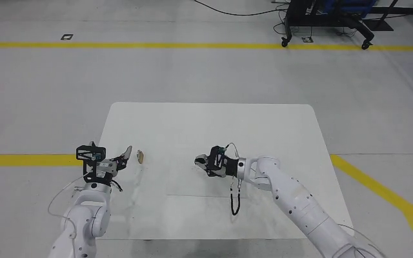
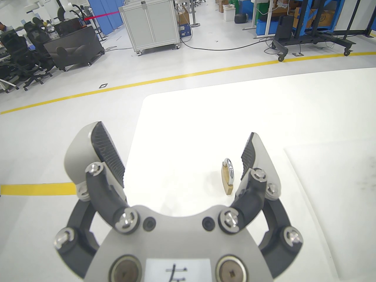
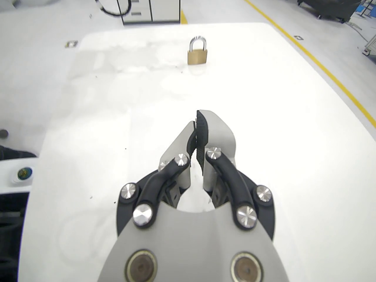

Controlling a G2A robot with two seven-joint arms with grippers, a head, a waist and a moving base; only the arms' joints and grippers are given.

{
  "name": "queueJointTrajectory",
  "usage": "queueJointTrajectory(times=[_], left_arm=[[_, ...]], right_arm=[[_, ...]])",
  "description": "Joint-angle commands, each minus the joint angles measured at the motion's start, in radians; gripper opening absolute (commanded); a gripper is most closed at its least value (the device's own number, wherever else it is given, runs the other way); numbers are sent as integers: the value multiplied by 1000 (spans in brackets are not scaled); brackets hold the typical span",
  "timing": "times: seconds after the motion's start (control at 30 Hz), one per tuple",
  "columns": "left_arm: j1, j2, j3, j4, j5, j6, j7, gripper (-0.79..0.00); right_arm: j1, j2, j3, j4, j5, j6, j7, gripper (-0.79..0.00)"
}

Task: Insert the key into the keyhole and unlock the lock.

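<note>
White label [image 2: 178, 270], char cut off, on left end effector [image 2: 176, 136]

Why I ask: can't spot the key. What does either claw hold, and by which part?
Left claw is open, holding nothing. Right claw is shut; whether it pinches anything cannot be told.

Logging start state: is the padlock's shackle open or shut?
Shut: on the padlock, both shackle legs enter the brass body, no gap.

Top cam looks down on the table [image 1: 258, 129] from well above, both wrist cams ride low and close, facing across it, and all three share the lock [image 1: 140, 157].
</note>
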Motion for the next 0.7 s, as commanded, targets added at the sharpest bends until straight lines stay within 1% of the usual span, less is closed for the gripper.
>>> queueJointTrajectory(times=[0.0, 0.23, 0.3, 0.33, 0.43, 0.6, 0.67], left_arm=[[0, 0, 0, 0, 0, 0, 0, 0], [0, 0, 0, 0, 0, 0, 0, 0], [0, 0, 0, 0, 0, 0, 0, 0], [0, 0, 0, 0, 0, 0, 0, 0], [0, 0, 0, 0, 0, 0, 0, 0], [0, 0, 0, 0, 0, 0, 0, 0], [0, 0, 0, 0, 0, 0, 0, 0]], right_arm=[[2, -1, -3, 0, -1, 2, 25, -785], [2, -1, -3, 0, -1, 2, 25, -785], [-14, -1, 9, -11, 56, 3, -4, -785], [-21, -1, 20, -16, 108, -29, -38, -785], [-36, 6, 58, -15, 217, -105, -89, -785], [-79, 23, 127, -33, 367, -238, -139, -785], [-99, 32, 152, -44, 411, -249, -144, -785]])
